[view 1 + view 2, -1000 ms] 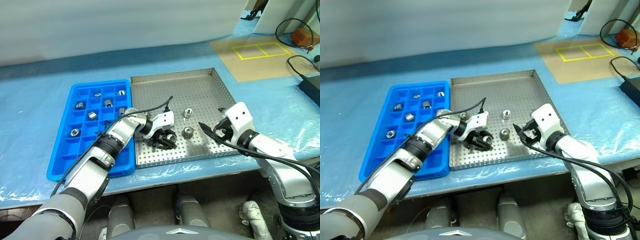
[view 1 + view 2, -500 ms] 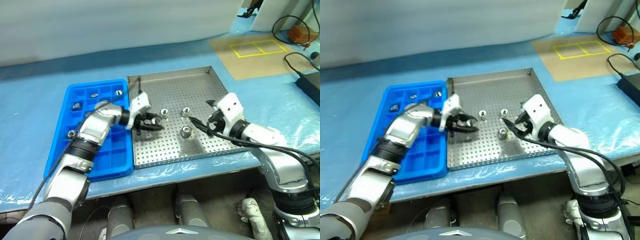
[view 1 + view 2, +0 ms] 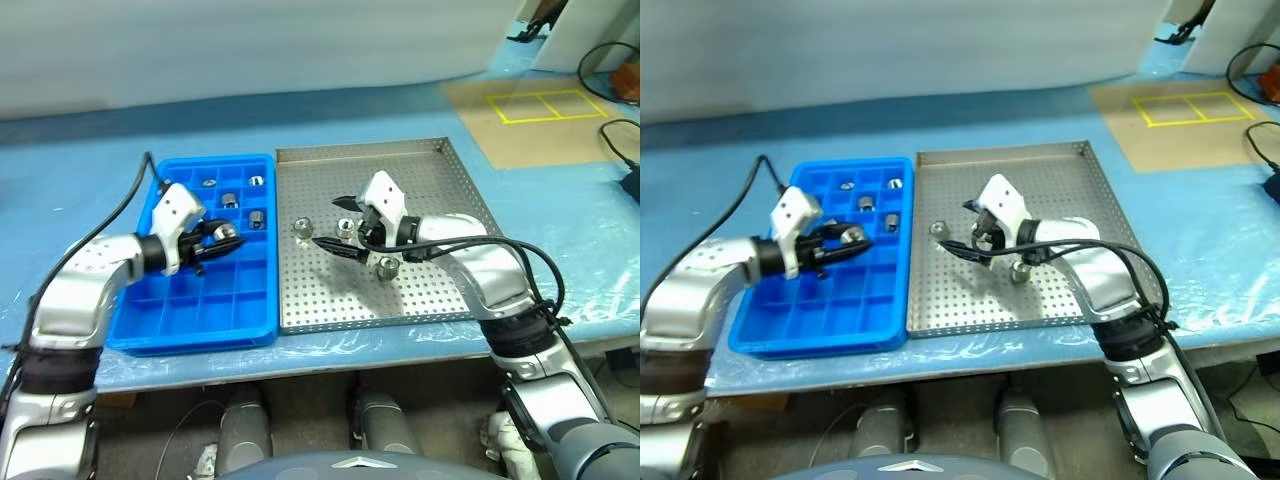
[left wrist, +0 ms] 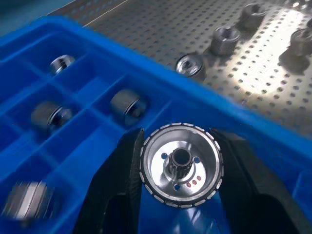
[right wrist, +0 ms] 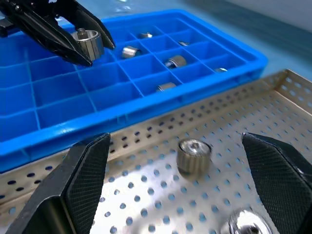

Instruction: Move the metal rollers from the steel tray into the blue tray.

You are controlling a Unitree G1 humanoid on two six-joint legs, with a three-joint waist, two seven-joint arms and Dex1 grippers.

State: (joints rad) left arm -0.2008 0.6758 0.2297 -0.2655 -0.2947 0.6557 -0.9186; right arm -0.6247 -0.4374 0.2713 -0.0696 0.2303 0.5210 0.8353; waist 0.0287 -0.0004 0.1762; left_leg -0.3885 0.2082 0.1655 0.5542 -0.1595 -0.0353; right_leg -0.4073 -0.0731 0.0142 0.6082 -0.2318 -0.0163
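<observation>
A table (image 3: 90, 150) covered in blue sheeting carries the blue tray (image 3: 160, 325) beside the steel tray (image 3: 440, 300). The left gripper (image 3: 222, 240) hangs over the blue tray's compartments, clamped on one roller (image 4: 181, 165). The right gripper (image 3: 340, 226), fingers spread wide and empty, hovers over the steel tray, with three loose rollers (image 3: 302, 227) near its tips

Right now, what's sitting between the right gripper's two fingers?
One metal roller stands upright on the steel tray between the open right gripper fingers, untouched. The right wrist view shows it, with bare perforated floor on either side.
</observation>
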